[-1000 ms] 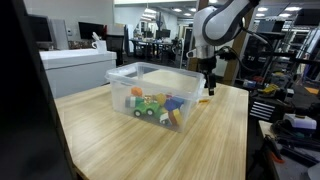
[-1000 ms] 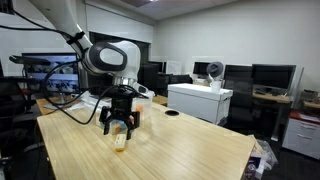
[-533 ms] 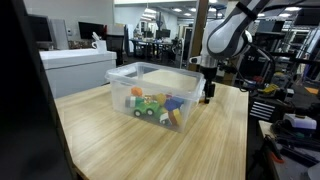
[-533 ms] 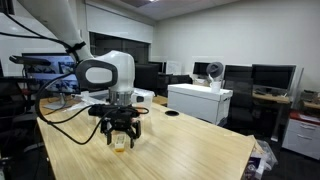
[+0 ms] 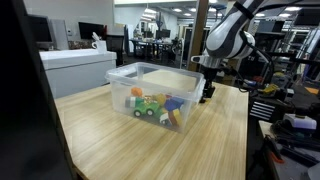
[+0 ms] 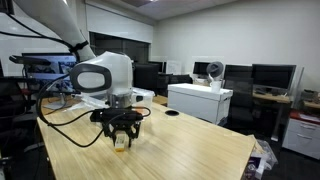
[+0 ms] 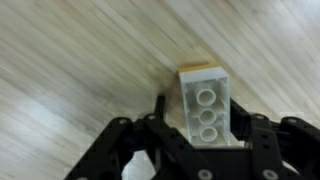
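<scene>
A pale building block [image 7: 206, 120] with a row of three hollow tubes and a yellow far end lies on the wooden table [image 5: 215, 140]. My gripper [image 7: 203, 108] is lowered over it with a finger on either side. The jaws are half closed. The right finger [image 7: 246, 122] is close against the block, and the left finger [image 7: 160, 104] stands a thin gap away. In both exterior views the gripper [image 5: 206, 97] [image 6: 121, 142] points straight down at the tabletop, next to the clear plastic bin [image 5: 122, 74]. The block [image 6: 121, 146] shows as a small yellowish piece between the fingertips.
The clear bin holds several coloured toys [image 5: 155, 106] and stands just beside the arm. The side of the bin runs close past the gripper. White cabinets [image 5: 75, 62] [image 6: 198, 100], desks and monitors stand around the room. Cables [image 6: 60, 112] trail behind the arm.
The arm has come down from above the table until the fingers straddle the block. The jaws, wide apart earlier, have narrowed around it.
</scene>
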